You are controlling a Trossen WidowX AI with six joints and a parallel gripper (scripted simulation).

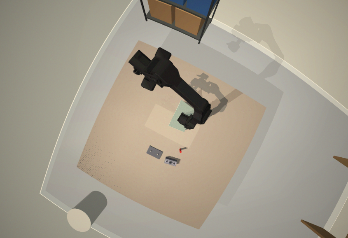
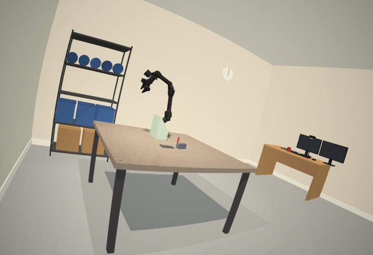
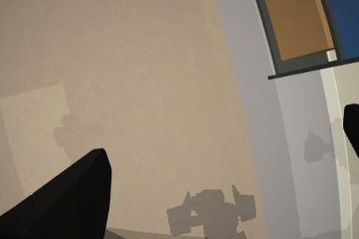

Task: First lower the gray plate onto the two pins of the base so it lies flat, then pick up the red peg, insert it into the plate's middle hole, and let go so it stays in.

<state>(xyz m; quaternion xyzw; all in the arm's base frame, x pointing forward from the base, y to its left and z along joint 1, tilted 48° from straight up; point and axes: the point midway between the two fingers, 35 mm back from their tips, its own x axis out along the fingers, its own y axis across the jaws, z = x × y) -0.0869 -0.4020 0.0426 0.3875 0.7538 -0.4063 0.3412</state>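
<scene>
My gripper [image 2: 141,90] [image 3: 231,140] is open and empty, raised high above the table, well away from the parts. The flat gray base [image 1: 157,156] [image 2: 166,146] lies on the table with two small pins showing. The gray plate [image 1: 170,161] [image 2: 181,146], a thicker block with three round holes in a row, sits on the table beside the base, apart from it. The red peg [image 1: 180,150] [image 2: 178,139] stands upright close behind the plate, outside its holes. None of these parts shows in the wrist view.
A pale green block [image 1: 174,123] [image 2: 158,130] stands near the arm's base, behind the parts. A shelf rack [image 1: 172,26] [image 2: 93,96] with boxes stands beyond the table [image 1: 140,179] [image 2: 175,162]. A desk [image 2: 295,160] with monitors stands farther off at the right.
</scene>
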